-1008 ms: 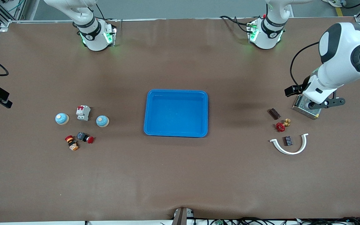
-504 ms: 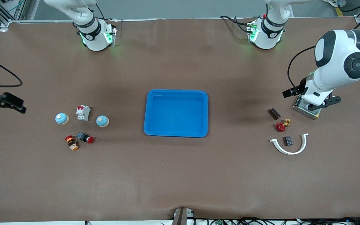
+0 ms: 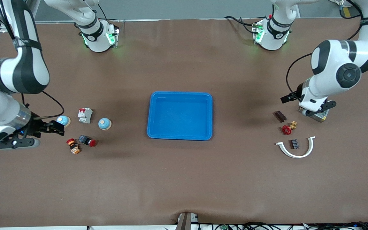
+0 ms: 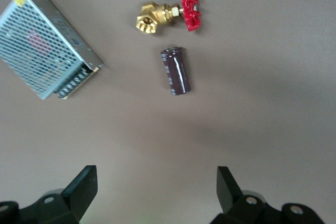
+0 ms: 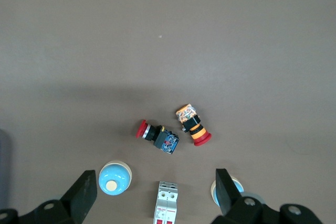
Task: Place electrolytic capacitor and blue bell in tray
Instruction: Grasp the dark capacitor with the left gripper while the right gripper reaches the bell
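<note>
Brown matting covers the table, with the blue tray (image 3: 180, 115) empty at its middle. At the left arm's end the dark capacitor (image 3: 279, 116) lies beside a red-handled valve (image 3: 288, 128); the left gripper (image 3: 311, 110) hangs open over a metal box (image 3: 320, 115) just beside it. It should straddle the capacitor across its width. The right gripper (image 3: 48, 127), open too, hovers by one blue bell (image 3: 63, 120); another bell (image 3: 104, 123) sits nearer the tray
</note>
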### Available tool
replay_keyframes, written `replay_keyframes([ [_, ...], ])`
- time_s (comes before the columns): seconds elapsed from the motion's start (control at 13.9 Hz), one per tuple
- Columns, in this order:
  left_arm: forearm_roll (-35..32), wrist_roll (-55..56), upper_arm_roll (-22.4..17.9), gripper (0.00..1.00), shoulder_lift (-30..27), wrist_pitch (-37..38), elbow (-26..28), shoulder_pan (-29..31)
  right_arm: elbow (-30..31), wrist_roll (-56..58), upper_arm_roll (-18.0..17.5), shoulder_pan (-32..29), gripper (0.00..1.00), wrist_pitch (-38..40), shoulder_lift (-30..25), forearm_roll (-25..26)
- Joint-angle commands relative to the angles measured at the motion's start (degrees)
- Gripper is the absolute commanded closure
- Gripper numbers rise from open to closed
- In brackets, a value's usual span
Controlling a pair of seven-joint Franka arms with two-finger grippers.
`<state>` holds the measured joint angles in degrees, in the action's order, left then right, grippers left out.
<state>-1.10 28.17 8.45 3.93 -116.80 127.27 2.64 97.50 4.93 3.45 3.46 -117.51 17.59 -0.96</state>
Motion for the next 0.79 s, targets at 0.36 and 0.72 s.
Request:
replay_keyframes([
  [0.36,-0.13,7.32,0.34,0.15,11.09,-13.61,0.52,0.87,2.35,-0.71,0.06,3.03,0.00,5.06,3.58,-0.27],
  [0.72,-0.74,9.71,-0.10,0.25,16.46,-20.39,0.35,0.87,3.57,-0.19,-0.02,4.89,0.00,7.81,5.00,-2.90],
])
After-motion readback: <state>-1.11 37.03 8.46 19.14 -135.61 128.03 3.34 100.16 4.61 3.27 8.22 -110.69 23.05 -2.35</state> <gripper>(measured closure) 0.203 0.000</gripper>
